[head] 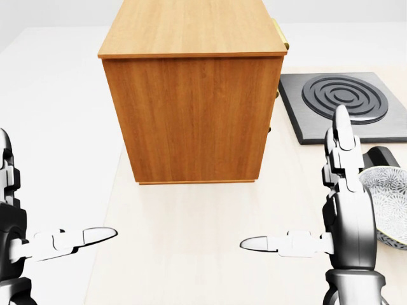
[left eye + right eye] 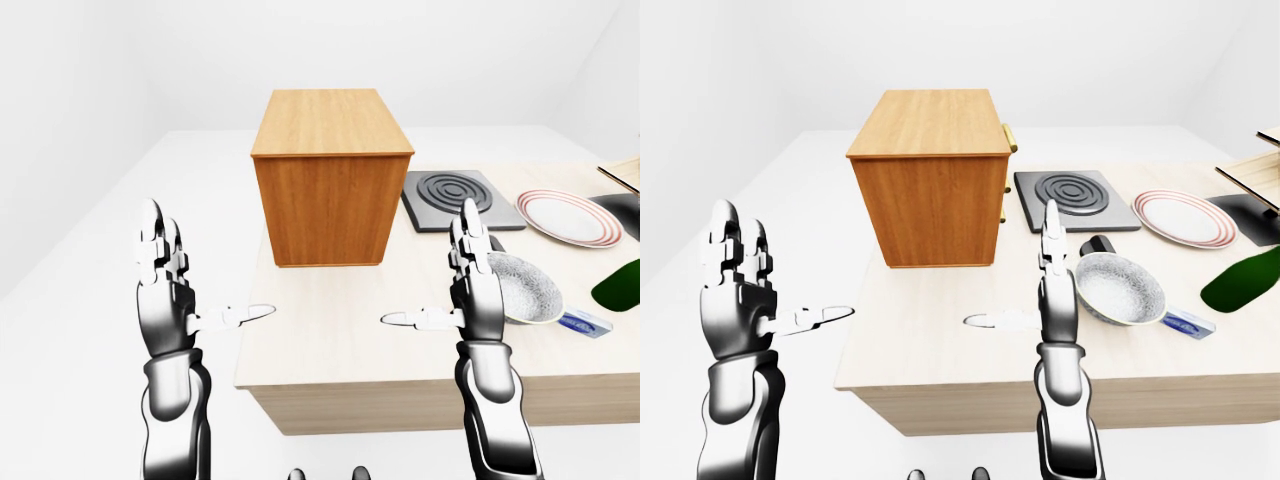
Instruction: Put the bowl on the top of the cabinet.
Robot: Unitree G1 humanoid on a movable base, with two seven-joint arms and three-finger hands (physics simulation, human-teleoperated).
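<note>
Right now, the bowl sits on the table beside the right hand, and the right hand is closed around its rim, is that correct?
Not quite. The bowl does sit on the table beside the right hand, but that hand is open, fingers upright and thumb out, not gripping the rim. The right-eye view shows this.

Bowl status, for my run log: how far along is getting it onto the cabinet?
Nothing is done: the bowl sits on the table, right of the cabinet, whose top is bare. Nothing is in hand; the left hand and right hand are open and empty. Grasping, lifting and placing all remain.
</note>
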